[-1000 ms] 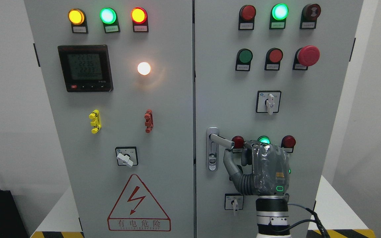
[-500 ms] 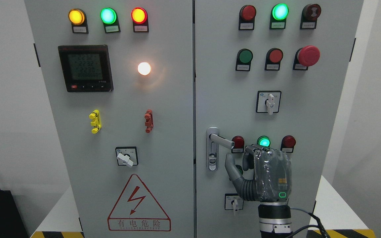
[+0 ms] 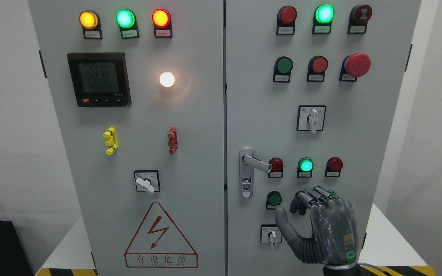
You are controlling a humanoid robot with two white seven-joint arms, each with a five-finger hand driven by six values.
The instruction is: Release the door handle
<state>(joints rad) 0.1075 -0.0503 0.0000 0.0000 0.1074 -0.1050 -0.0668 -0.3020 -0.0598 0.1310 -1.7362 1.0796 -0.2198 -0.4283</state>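
silver door handle [image 3: 257,163] free, tilted down-right.

Left door: meter [image 3: 99,79], lit white lamp [image 3: 167,79], yellow clip [image 3: 110,140], red clip [image 3: 172,140], warning triangle [image 3: 161,236]. Right door: red mushroom button [image 3: 357,64], selector switch [image 3: 312,118].

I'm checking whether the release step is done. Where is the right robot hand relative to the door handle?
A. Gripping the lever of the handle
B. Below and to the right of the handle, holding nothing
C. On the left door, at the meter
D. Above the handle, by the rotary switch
B: the right robot hand hangs below and right of the door handle, clear of the lever, holding nothing.
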